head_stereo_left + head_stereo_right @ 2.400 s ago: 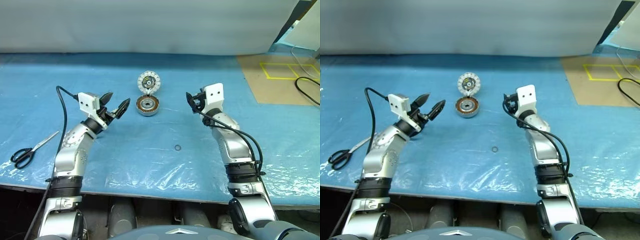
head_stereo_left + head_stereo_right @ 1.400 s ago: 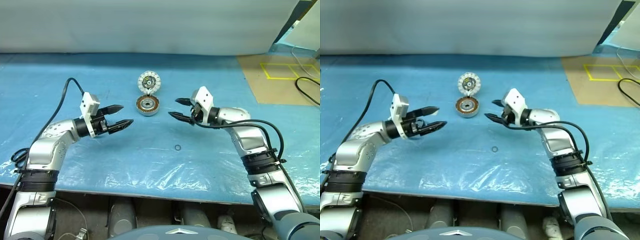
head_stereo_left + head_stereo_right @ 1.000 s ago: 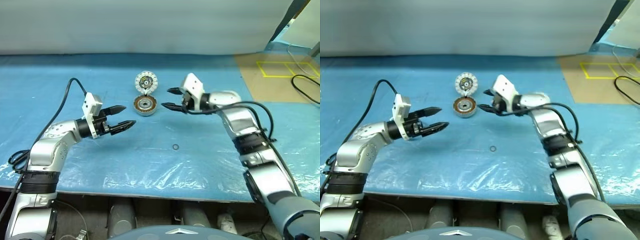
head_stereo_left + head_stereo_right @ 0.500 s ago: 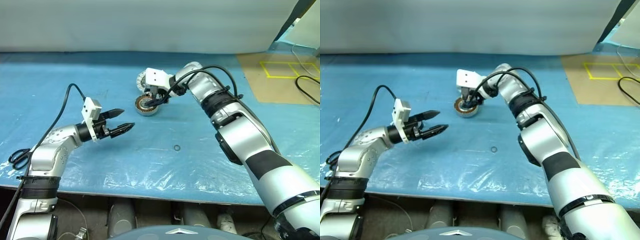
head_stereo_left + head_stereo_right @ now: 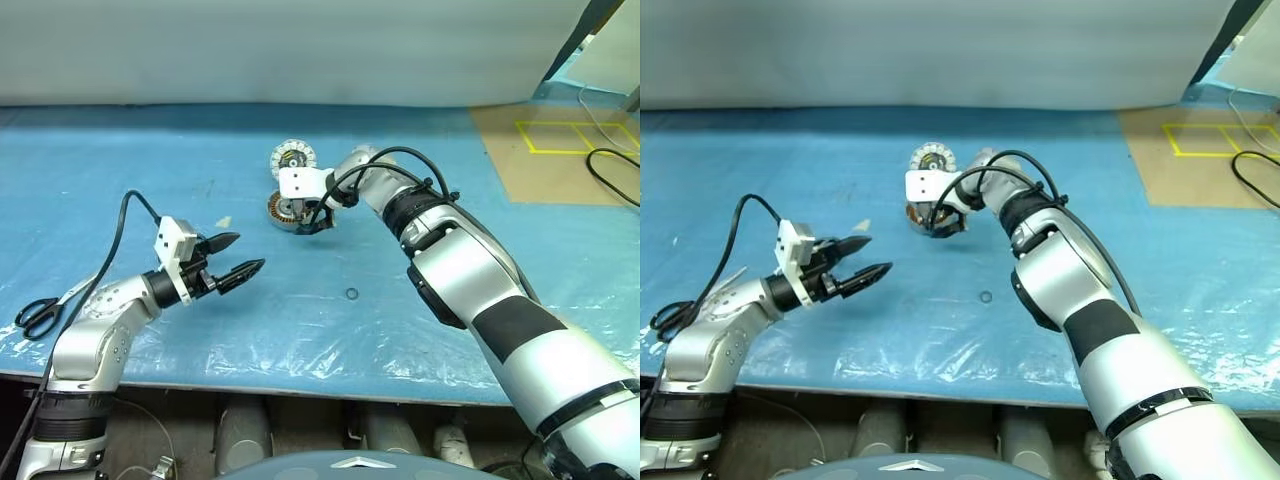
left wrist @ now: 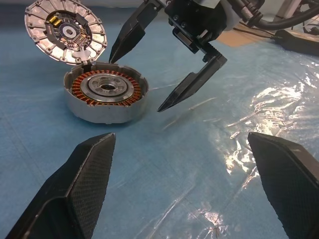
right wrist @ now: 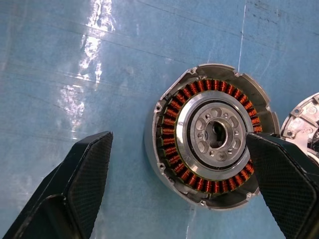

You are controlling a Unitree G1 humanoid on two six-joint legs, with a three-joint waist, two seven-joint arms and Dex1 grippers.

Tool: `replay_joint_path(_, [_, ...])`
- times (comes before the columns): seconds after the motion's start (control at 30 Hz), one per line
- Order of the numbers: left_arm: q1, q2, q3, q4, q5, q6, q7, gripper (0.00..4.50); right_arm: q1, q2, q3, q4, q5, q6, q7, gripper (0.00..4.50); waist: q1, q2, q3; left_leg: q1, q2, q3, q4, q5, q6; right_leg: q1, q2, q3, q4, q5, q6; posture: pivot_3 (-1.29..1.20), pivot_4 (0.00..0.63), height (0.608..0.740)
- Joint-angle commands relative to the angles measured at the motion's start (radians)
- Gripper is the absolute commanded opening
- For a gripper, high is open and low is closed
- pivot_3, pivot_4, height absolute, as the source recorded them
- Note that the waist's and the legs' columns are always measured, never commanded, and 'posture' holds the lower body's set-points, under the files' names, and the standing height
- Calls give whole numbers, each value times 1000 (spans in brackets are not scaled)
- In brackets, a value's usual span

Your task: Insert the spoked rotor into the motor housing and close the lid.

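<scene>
The motor housing (image 5: 284, 208) is a short silver cylinder with copper windings around a shiny hub, lying on the blue sheet. Its lid (image 5: 293, 156) stands tilted up at the housing's far edge, showing its face of whitish segments. My right gripper (image 5: 312, 222) points down over the housing's right side, open, with nothing between its fingers. The right wrist view looks straight down at the housing (image 7: 214, 135), one finger (image 7: 281, 181) overlapping its rim. My left gripper (image 5: 248, 252) hovers open and empty to the left of the housing, nearer to me. The spoked rotor is out of view.
A small dark ring (image 5: 351, 293) lies on the sheet in front of the housing. Black-handled scissors (image 5: 45, 312) lie at the near left. A brown board with yellow tape (image 5: 560, 150) and a black cable (image 5: 612, 168) are at the far right.
My right arm has swung left from beside the housing, tipped down over it and opened wider. My left gripper has sunk a little and drawn back, still open.
</scene>
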Motion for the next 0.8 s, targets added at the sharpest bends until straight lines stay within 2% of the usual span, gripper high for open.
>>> replay_joint_path(0.03, [4, -5, 13, -47, -15, -14, 11, 4500, -32, 14, -28, -3, -5, 11, -32, 4483, 0, 0, 0, 0, 0, 0, 0, 0, 0, 0, 0, 0, 0, 0, 0, 0, 150, 740])
replay_joint_path(0.27, [20, -14, 6, -58, -11, -15, 20, 4500, -21, 47, -31, 6, -41, 38, -94, 4483, 0, 0, 0, 0, 0, 1, 0, 0, 0, 0, 0, 0, 0, 0, 0, 0, 150, 740])
replay_joint_path(0.8, [38, -40, -20, -136, -32, 26, 74, 4500, 3, 106, -92, 15, -34, 236, -135, 4483, 1, 1, 0, 1, 1, 1, 0, -1, -3, 0, 0, 0, 0, 0, 0, 0, 150, 740])
